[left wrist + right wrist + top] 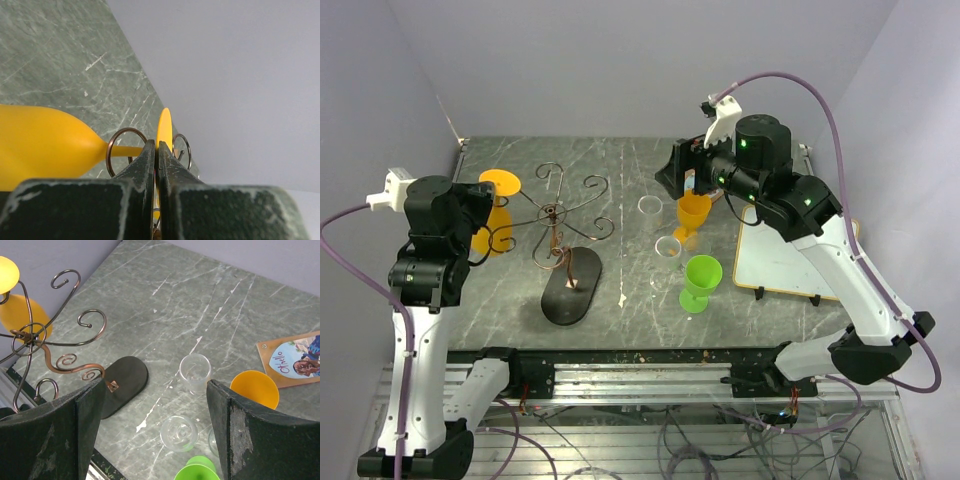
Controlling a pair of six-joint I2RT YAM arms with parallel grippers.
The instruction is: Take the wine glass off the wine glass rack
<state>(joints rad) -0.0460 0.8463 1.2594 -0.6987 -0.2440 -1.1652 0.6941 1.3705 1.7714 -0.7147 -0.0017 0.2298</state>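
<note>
1. Your top view sits high above and behind the arm bases. It looks down and forward over the whole table (620,170), with the rack (556,215) left of centre.
2. Your left wrist view looks out along the left gripper (156,147), very close on the yellow glass (40,145) and the table's far edge.
3. Your right wrist view looks down past the right gripper (155,390) from farther off. All three views share the rack and yellow glass.
</note>
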